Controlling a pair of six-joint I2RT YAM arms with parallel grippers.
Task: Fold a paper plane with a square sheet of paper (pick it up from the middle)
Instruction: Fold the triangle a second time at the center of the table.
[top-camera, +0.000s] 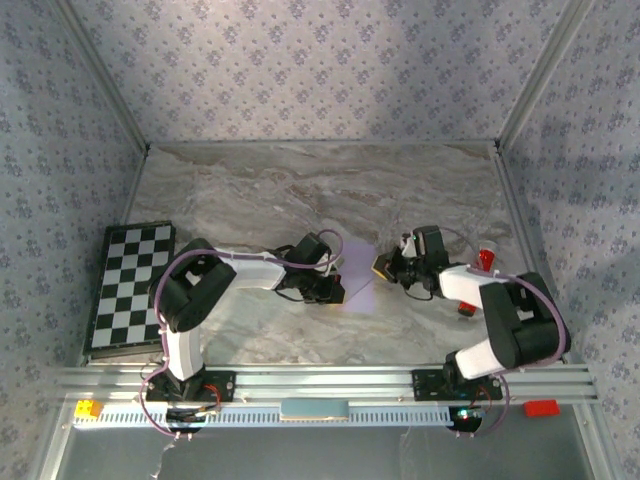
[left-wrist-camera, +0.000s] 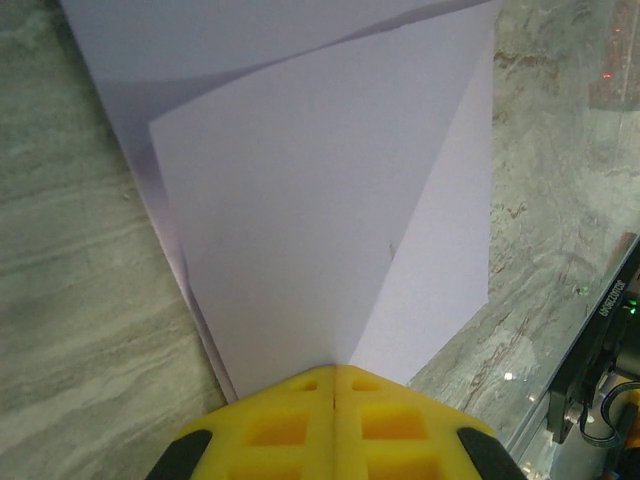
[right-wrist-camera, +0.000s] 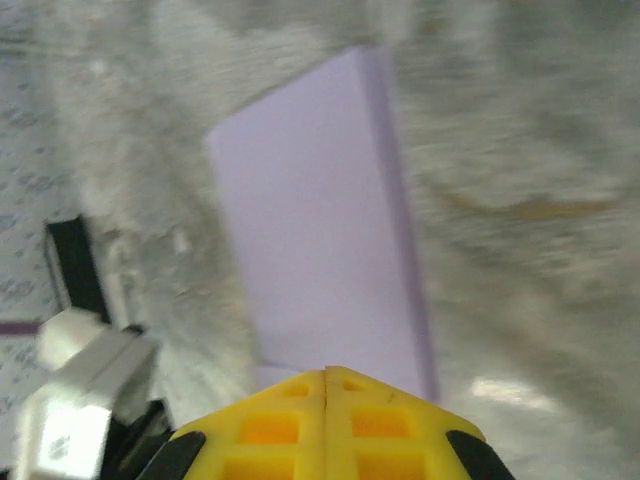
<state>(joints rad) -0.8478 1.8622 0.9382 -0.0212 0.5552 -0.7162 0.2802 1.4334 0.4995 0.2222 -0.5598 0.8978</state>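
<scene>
While both clench, left end effector (left-wrist-camera: 335, 372) pinching square sheet of paper (left-wrist-camera: 320, 200), right end effector (right-wrist-camera: 326, 375) at its edge, table (top-camera: 300, 190) beyond

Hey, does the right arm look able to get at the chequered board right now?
Probably not. The chequered board lies at the left edge of the table, beyond the left arm, and the left gripper, shut on the square sheet of paper, stands in the way of the right gripper.
</scene>
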